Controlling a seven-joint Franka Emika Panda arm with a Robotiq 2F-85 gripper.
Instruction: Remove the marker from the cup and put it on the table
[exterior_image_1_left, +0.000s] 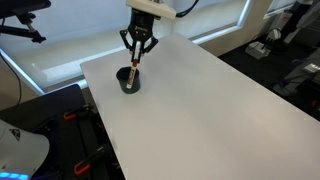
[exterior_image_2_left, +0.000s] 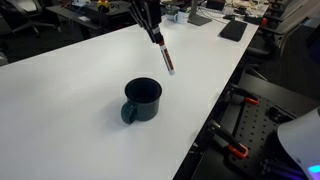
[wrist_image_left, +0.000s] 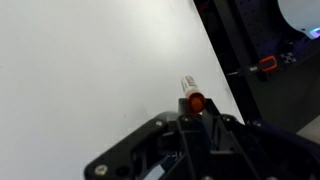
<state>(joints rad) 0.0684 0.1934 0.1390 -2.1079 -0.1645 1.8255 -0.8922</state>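
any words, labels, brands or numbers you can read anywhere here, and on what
No text can be read.
The marker, shut in the gripper, shows no legible print even in the wrist view.
The cup and table are plain.
The gear around the table is too small and blurred to read.

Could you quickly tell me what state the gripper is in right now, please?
Gripper: closed on the marker, holding it in the air outside the cup.
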